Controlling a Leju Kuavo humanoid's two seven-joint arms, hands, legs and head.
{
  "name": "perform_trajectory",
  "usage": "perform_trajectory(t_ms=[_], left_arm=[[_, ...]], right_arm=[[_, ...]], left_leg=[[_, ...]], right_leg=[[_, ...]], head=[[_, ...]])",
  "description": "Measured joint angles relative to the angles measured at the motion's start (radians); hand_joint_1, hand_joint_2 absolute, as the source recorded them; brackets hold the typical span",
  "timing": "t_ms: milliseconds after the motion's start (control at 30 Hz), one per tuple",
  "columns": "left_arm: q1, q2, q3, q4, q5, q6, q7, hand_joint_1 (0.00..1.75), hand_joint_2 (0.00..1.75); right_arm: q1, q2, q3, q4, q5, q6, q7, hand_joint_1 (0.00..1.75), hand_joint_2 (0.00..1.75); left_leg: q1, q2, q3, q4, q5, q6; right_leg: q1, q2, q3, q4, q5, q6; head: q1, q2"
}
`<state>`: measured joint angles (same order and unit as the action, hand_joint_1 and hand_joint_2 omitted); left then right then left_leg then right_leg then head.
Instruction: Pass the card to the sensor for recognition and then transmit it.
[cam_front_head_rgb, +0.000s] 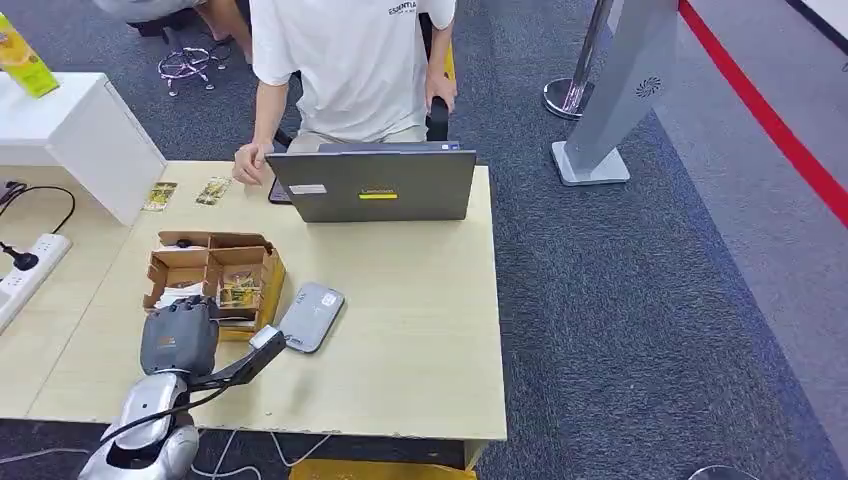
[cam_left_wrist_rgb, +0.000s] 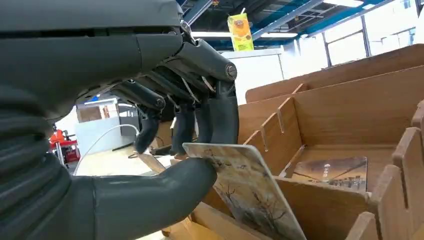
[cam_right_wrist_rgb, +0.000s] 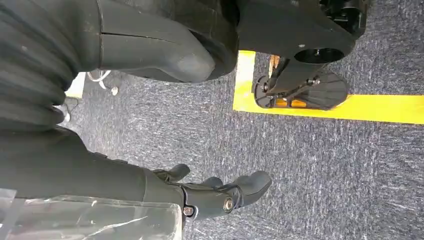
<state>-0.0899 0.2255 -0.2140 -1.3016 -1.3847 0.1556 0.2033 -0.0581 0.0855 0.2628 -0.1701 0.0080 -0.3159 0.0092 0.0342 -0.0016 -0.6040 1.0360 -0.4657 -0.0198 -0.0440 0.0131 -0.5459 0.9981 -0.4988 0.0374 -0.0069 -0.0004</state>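
Left hand (cam_front_head_rgb: 180, 335) over cardboard divider box (cam_front_head_rgb: 262, 262) at near left of light wood table (cam_front_head_rgb: 420, 300). Left wrist view: thumb and fingers (cam_left_wrist_rgb: 220, 117) pinch card (cam_left_wrist_rgb: 245, 187), card tilted, lower end inside box compartment. Another card (cam_left_wrist_rgb: 330, 170) lies flat in neighbouring compartment. Grey sensor (cam_front_head_rgb: 311, 316) flat on table, just beside box. Right hand (cam_right_wrist_rgb: 220, 192) hangs above grey-blue carpet (cam_right_wrist_rgb: 310, 175) with yellow floor line (cam_right_wrist_rgb: 380, 107); fingers apart, apparently holding nothing. Person (cam_front_head_rgb: 350, 65) seated behind grey laptop (cam_front_head_rgb: 372, 185). White cabinet (cam_front_head_rgb: 70, 135) at left.
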Motion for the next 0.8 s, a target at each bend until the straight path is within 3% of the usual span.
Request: perform_trajectory(t_ms=[367,500,800], left_arm=[[0.000,-0.004,0.003,0.001,0.005,0.005,-0.007,1.75,1.75],[0.000,-0.008,0.005,0.001,-0.011,0.056,-0.018,1.75,1.75],[0.010,-0.011,0.005,-0.053,-0.009,0.074,-0.042,1.75,1.75]], right_arm=[[0.000,-0.001,0.003,0.000,0.000,0.000,-0.001,0.00,1.75],[0.000,-0.001,0.003,0.000,-0.001,-0.002,-0.003,0.00,1.75],[0.001,-0.001,0.003,0.000,-0.008,-0.008,-0.006,0.00,1.75]], left_leg=[[0.000,0.000,0.000,0.000,0.000,0.000],[0.000,0.000,0.000,0.000,0.000,0.000],[0.000,0.000,0.000,0.000,0.000,0.000]], right_leg=[[0.000,0.000,0.000,0.000,0.000,0.000],[0.000,0.000,0.000,0.000,0.000,0.000],[0.000,0.000,0.000,0.000,0.000,0.000]], head=[[0.000,0.000],[0.000,0.000],[0.000,0.000]])
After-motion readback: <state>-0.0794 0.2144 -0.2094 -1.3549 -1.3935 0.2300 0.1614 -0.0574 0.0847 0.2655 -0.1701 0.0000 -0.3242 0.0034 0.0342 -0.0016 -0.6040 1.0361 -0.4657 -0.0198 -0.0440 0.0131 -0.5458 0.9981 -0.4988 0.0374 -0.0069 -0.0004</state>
